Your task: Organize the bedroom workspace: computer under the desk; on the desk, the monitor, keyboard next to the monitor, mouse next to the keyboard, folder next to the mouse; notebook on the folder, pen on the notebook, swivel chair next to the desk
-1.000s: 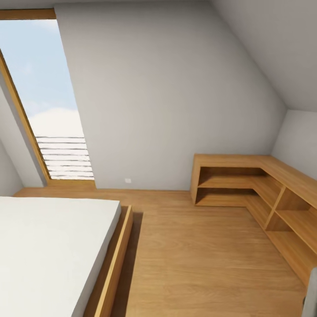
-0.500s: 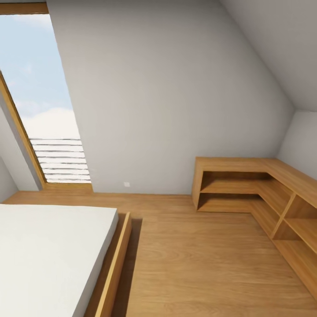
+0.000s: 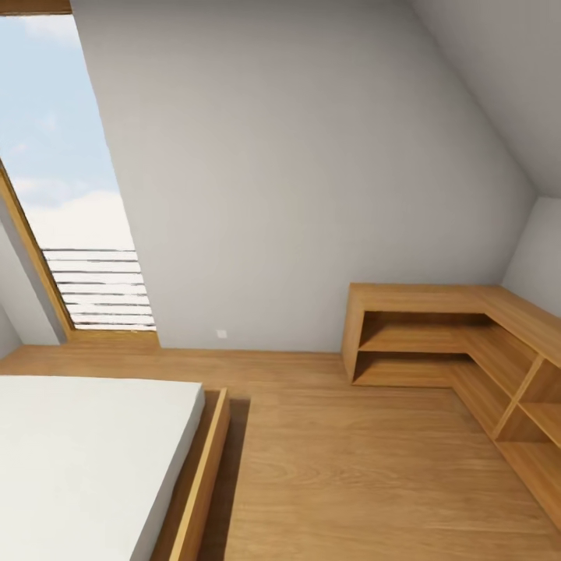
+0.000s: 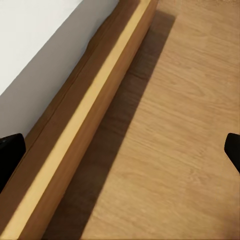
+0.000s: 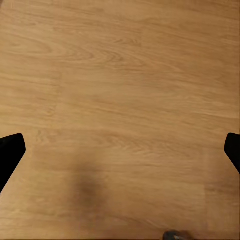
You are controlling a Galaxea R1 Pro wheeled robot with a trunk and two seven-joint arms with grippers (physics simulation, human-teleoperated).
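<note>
Head view: attic bedroom, none of the task's things in frame. Bed (image 3: pixel 86 460) with white mattress and light-wood frame fills the lower left. Tall slanted window (image 3: pixel 66 179) with wood surround at upper left, sky and a slatted strip behind it. Grey sloped wall (image 3: pixel 296 171) across the centre, small white outlet (image 3: pixel 222 333) low on it near the floor. L-shaped wooden shelf unit (image 3: pixel 436 335) at right, running from centre right down toward the lower right corner, open compartments, nothing visible in them. Wood plank floor (image 3: pixel 351 467) between bed and shelf.

Left wrist view: left gripper (image 4: pixel 120 150) spread wide, dark fingertips (image 4: pixel 10 152) at both frame edges, nothing between them. Below it the bed's wooden side rail (image 4: pixel 85 125) runs diagonally, white mattress in the upper left, floor to the right, the rail's shadow on the planks.

Right wrist view: right gripper (image 5: pixel 120 150) also spread wide, holding nothing, over bare floor planks (image 5: pixel 120 85). Faint dark smudge of shadow (image 5: pixel 87 187) at lower centre.
</note>
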